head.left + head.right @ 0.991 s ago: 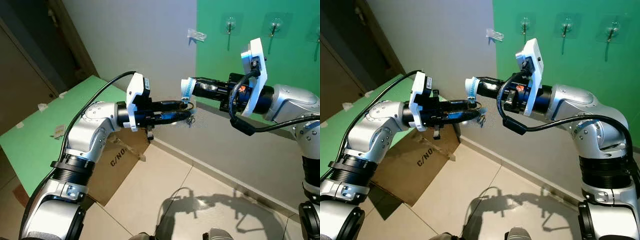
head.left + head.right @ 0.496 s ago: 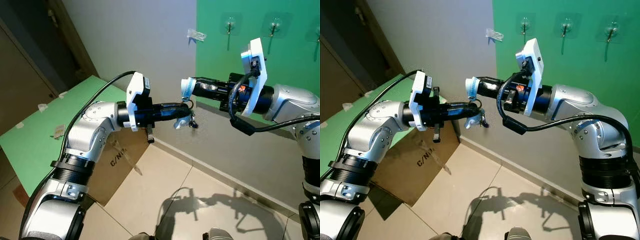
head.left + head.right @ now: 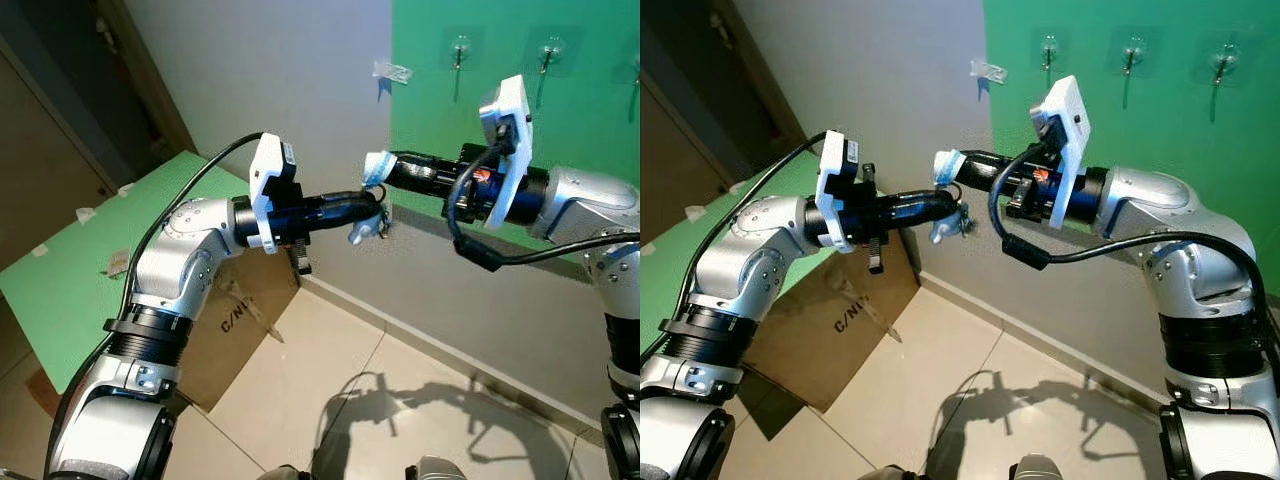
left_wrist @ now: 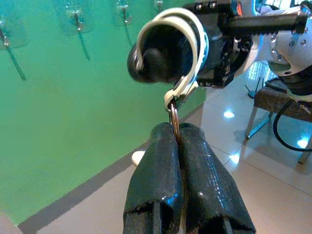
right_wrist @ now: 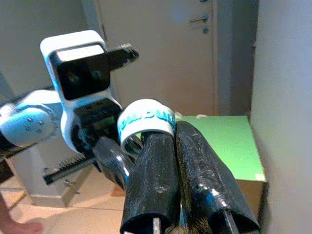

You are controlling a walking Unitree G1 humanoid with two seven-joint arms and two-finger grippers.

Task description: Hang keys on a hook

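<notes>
A: Where the two arms meet in mid-air, what does the left gripper (image 4: 178,134) hold?
B: Its fingers are clenched on the ring of the keys (image 3: 367,226).
A: And the right gripper (image 3: 377,168)?
B: Closed, with the white strap (image 5: 146,119) looped over one finger, its clip just above the left fingertips. Hooks (image 3: 459,48) sit on the green wall beyond.

Your head eyes look forward and down from mid-distance; both share the green wall (image 3: 500,110) and floor. Each wrist camera looks close along its fingers at the opposite arm, left toward wall, right toward door (image 5: 161,53)
</notes>
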